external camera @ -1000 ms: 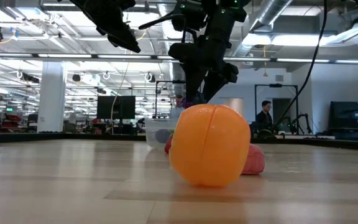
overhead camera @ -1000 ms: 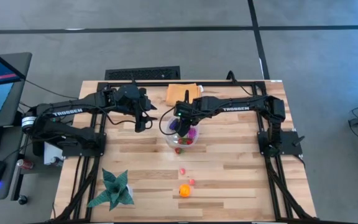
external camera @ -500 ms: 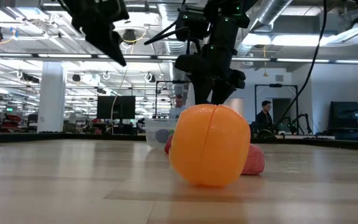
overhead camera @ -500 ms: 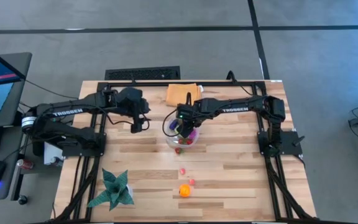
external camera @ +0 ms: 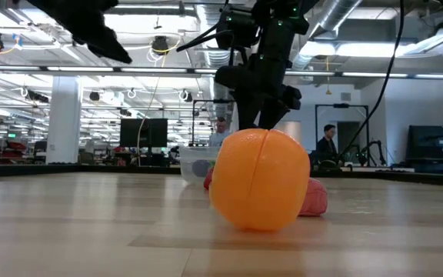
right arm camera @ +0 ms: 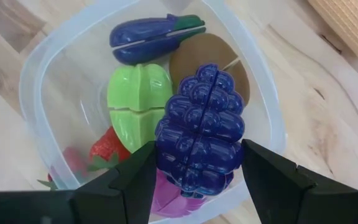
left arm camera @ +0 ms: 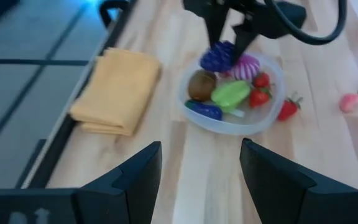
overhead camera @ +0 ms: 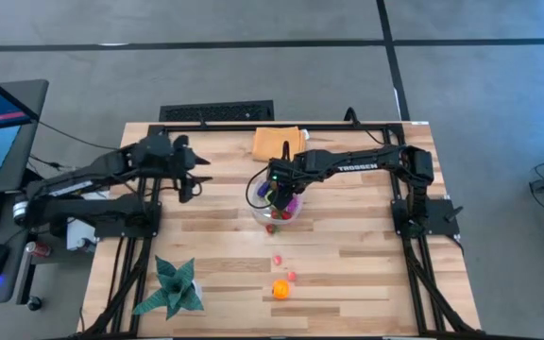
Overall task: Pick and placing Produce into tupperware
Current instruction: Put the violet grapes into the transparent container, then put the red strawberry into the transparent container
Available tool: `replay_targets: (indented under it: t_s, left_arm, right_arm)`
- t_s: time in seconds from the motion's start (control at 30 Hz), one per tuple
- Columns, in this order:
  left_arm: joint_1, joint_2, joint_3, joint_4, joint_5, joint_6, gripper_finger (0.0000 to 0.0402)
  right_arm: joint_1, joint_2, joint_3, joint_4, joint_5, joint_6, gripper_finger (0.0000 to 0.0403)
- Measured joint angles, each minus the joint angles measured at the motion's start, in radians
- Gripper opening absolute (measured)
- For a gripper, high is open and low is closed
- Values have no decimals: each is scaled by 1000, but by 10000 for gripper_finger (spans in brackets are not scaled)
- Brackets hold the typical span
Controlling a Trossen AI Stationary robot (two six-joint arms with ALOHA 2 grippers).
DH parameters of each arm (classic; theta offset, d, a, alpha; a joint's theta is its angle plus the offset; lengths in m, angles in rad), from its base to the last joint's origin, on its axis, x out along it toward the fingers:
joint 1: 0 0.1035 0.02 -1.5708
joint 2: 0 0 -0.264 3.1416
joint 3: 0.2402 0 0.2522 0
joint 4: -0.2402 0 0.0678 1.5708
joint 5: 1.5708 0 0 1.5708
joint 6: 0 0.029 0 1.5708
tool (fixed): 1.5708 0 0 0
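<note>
right claw holds the purple grape bunch directly above the tupperware, bench centre. judgement: lower before releasing so it settles and does not bounce out.
tupperware holds eggplant, brown kiwi, green piece, strawberries, magenta piece.
orange and two pink pieces lie loose at 6 o'clock.
left claw part open, empty, at 9 o'clock.

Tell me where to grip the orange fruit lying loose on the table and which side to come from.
Take the orange fruit across its widest middle, coming straight down from above. It is round and sits free on the bare table, so a top approach looks clear. Set the fingers away from the small pink piece close beside it, probably along the line that leaves that side open. A seam runs over it; gripping across the seam may hold both halves together.
</note>
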Motion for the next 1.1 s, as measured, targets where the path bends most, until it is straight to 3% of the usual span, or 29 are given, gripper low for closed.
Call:
replay_targets:
  t_s: [0.23, 0.6, 0.83, 1.1]
  left_arm:
    - [3, -136, -41, -4, -56, -65, 208]
    - [2, -150, -41, -33, -57, -84, 208]
    - [2, -150, -41, -33, -57, -82, 208]
    - [2, -147, -41, -66, -1, -106, 208]
  right_arm:
    - [0, 0, 0, 0, -4, -22, 242]
    - [-3, 0, 0, 14, -53, -27, 320]
    - [-3, -11, 0, 12, -53, 8, 342]
    - [11, -171, 1, 6, 63, -44, 332]
